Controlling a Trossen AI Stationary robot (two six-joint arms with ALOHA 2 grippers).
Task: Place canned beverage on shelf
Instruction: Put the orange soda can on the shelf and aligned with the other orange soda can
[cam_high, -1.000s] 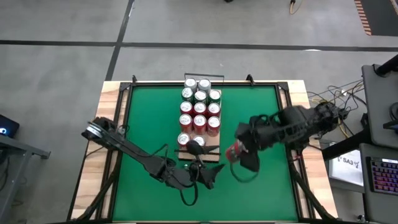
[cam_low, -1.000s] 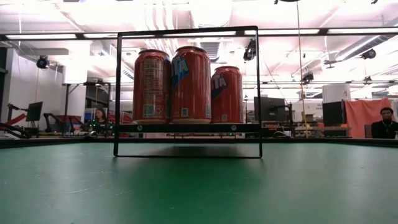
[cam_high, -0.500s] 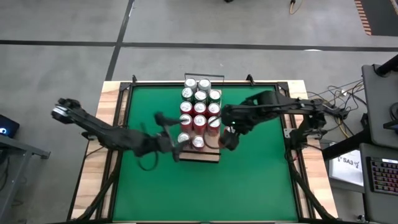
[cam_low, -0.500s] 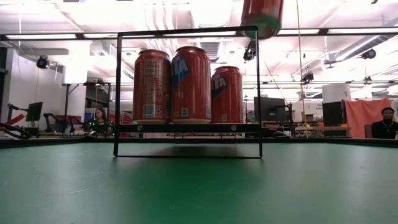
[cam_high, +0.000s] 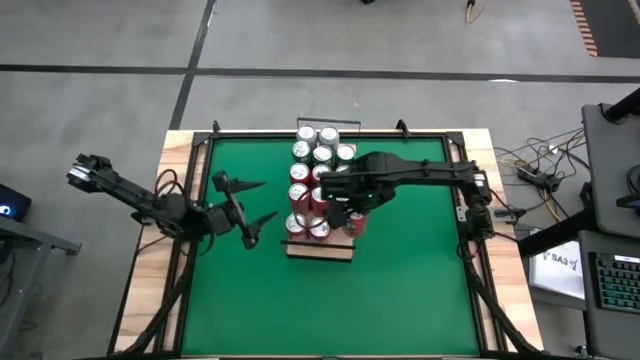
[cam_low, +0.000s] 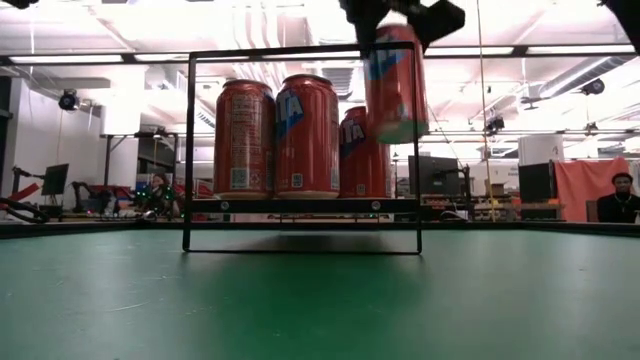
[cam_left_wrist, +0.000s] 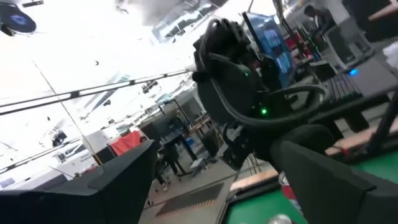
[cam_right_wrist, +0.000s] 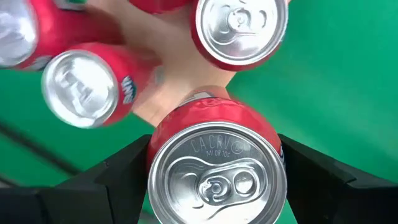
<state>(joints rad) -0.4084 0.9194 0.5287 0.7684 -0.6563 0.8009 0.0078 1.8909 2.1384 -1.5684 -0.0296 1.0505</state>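
The shelf (cam_high: 320, 250) is a pale board with black rails (cam_low: 300, 205), and several red cans (cam_high: 318, 175) stand on it in rows. My right gripper (cam_high: 352, 212) hangs over the shelf's near right part, shut on one more red can (cam_low: 397, 85), whose silver top (cam_right_wrist: 216, 171) fills the right wrist view. My left gripper (cam_high: 262, 200) is open with nothing between its fingers. It is raised over the green mat to the left of the shelf. My right gripper pinches the can between its two fingers (cam_right_wrist: 112, 180), one on each side of its upper wall just under the rim (cam_right_wrist: 151, 163). The fingers come from above, pointing down. The can hangs below them, nearly upright with a slight tilt, clear of the shelf board (cam_right_wrist: 168, 74).
The green mat (cam_high: 400, 300) has free room near and to the right of the shelf. Standing cans (cam_right_wrist: 241, 28) (cam_right_wrist: 84, 87) are close beneath the held can. Desks and a keyboard (cam_high: 610, 280) lie beyond the table's right edge. People sit in the room behind (cam_low: 620, 200).
My right gripper has carried the can from the mat near the shelf's right corner toward the shelf and has rolled. The can has come down into the low view beside the shelf's right rail. My left gripper has drawn back from the near middle toward the table's left edge.
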